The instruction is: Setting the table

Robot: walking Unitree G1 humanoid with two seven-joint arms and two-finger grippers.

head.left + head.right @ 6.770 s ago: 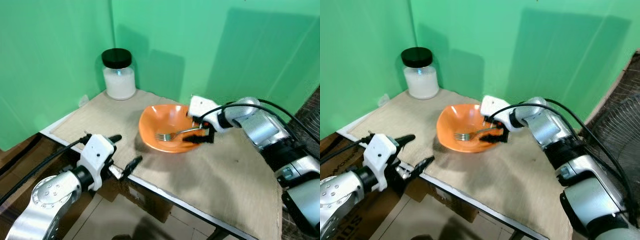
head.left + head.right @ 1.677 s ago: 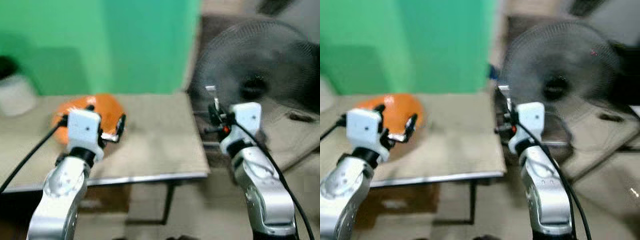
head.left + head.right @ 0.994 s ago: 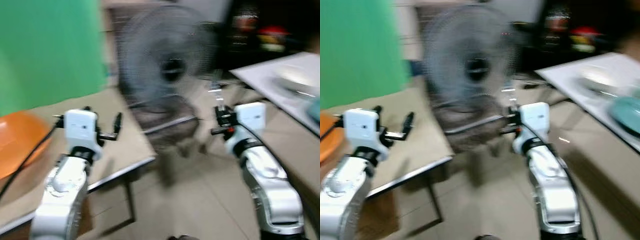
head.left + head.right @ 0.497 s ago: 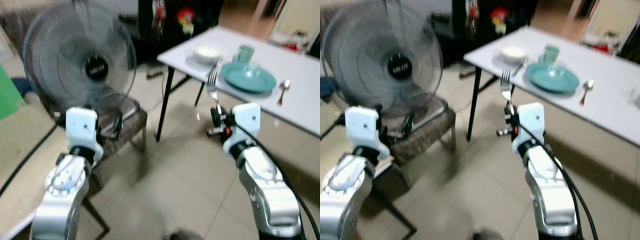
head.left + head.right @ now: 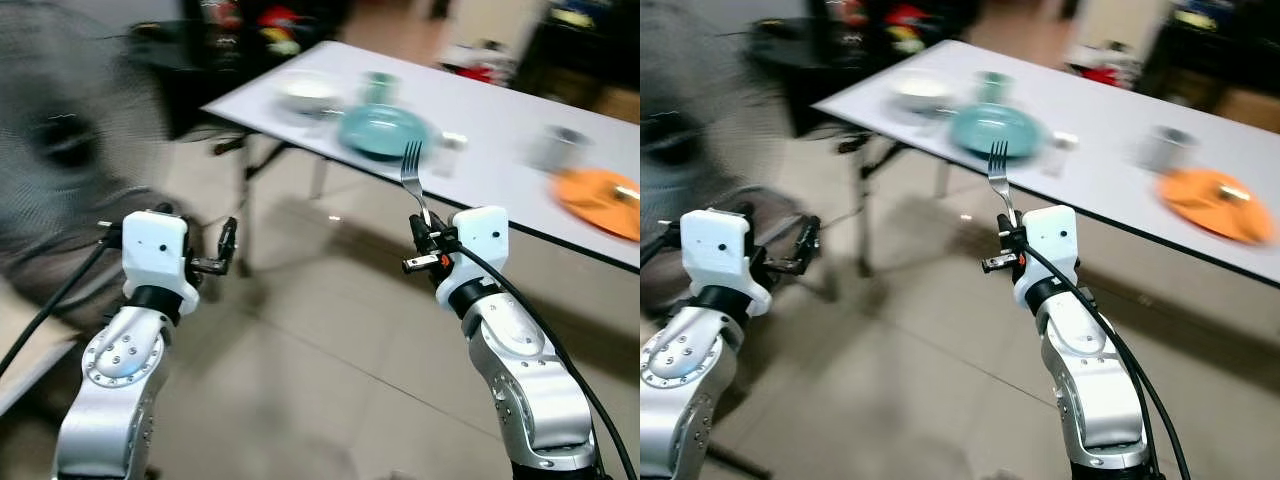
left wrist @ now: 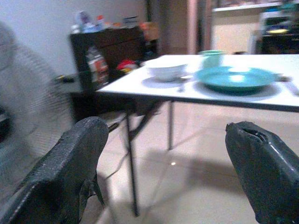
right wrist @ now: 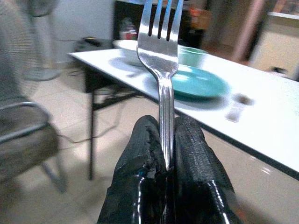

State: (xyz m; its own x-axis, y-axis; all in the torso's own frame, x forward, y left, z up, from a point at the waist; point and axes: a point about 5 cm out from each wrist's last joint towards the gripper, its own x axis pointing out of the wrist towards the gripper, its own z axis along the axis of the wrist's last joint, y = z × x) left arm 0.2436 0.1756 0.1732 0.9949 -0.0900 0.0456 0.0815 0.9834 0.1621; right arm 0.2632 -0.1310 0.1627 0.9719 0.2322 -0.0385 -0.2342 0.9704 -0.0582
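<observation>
- Head views: the right gripper (image 5: 424, 243) pinches a fork (image 5: 412, 175) upright, tines up. The white table (image 5: 500, 130) with its teal plate (image 5: 383, 128) lies ahead, well apart.
- Left wrist view: the left gripper (image 6: 166, 175) is spread wide, empty.
- Right wrist view: the fork's handle is clamped between the black fingers (image 7: 140, 158), its long axis aimed toward the plate; I'd say this arm delivers.

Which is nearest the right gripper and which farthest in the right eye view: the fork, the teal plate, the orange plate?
1. fork, clamped upright in the right gripper.
2. teal plate, on the white table just beyond the fork.
3. orange plate, farther along the table to the robot's right.
</observation>
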